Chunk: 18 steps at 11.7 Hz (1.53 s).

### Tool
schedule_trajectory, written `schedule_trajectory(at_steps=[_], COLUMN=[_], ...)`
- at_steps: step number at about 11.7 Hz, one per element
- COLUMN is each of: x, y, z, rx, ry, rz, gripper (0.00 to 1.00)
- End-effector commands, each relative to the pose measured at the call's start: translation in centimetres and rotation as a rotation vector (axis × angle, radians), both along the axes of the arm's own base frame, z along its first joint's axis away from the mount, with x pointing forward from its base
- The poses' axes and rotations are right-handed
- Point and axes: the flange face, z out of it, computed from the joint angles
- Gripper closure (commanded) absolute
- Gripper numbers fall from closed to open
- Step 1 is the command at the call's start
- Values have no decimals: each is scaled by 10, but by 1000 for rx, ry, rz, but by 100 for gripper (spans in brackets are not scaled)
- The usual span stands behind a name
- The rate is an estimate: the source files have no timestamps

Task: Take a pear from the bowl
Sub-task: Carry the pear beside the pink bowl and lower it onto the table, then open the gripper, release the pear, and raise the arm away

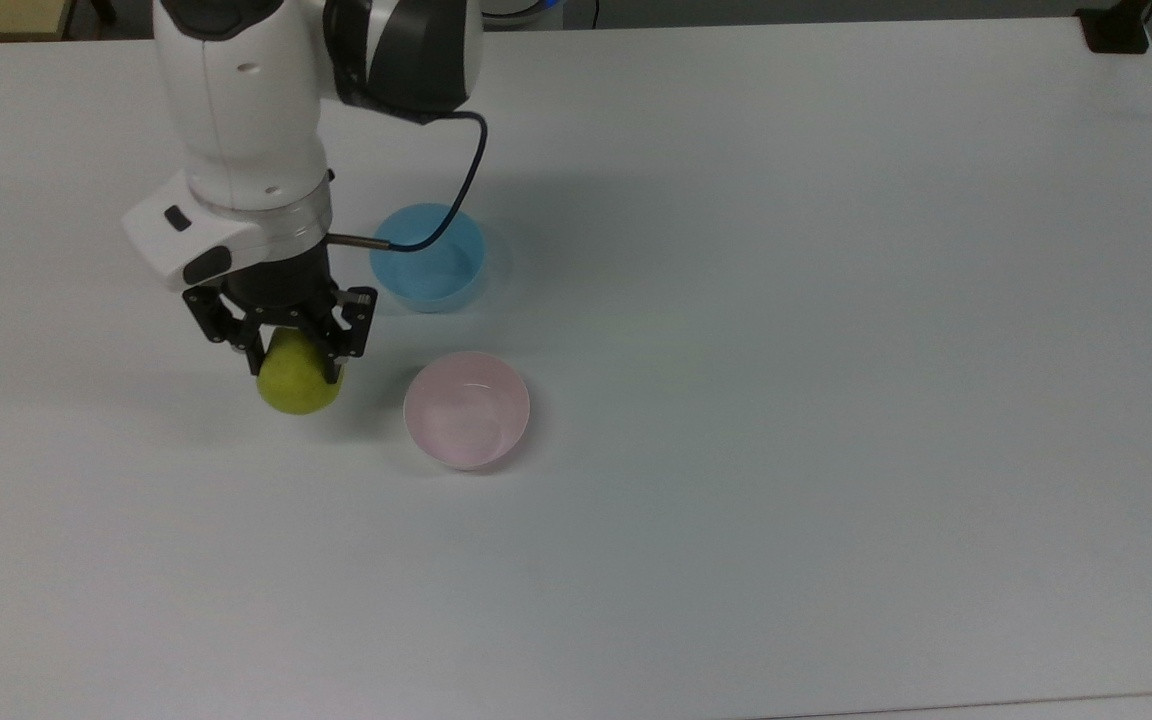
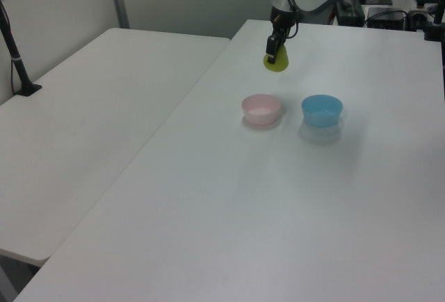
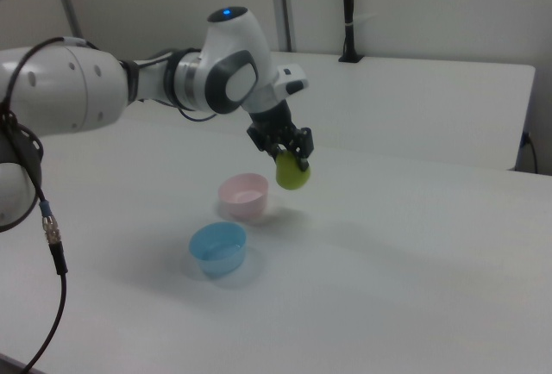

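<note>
The pear (image 1: 299, 382), yellow-green, hangs pinched between the two black jaws of the gripper (image 1: 294, 352), its broad end protruding below them. In the left view the pear (image 2: 276, 61) is clearly raised above the table (image 1: 836, 400), and in the right view it (image 3: 293, 173) hangs in the air beside and above the bowl (image 3: 244, 196). The jaws press on opposite sides of the fruit's upper part; the stem cannot be made out.

The bowl (image 1: 467, 409), pale pink with a glossy inside, stands on the table to the top view's right of the jaws and slightly lower in the frame, apart from the pear. The light blue bowl (image 1: 428, 257) stands to the top view's right of the jaws and higher in the frame, near the pink one but not touching it. A black cable (image 1: 456, 200) runs from the gripper's wrist across the blue bowl's rim. The white arm (image 1: 241, 110) rises above the jaws.
</note>
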Motion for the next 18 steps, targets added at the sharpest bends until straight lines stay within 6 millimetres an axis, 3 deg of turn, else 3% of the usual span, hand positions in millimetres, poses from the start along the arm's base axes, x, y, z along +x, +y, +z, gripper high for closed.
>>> schedule_trajectory(at_steps=[1, 4, 7, 10, 11, 12, 13, 14, 17, 18], x=[10, 15, 18, 18, 18, 18, 18, 17, 7, 1], y=[-14, -20, -33, -34, -32, -31, -31, -30, -20, -6], z=[-26, -59, -79, -83, -82, -82, -78, -66, -8, 9], rx=[-12, -23, -40, -47, -47, -52, -56, -58, -50, -43], ry=[-23, -11, -29, -25, -26, -25, -30, -42, -73, -46], rz=[15, 23, 17, 20, 22, 25, 23, 24, 14, 24], gripper=[63, 62, 58, 28, 23, 7, 0, 0, 0, 0])
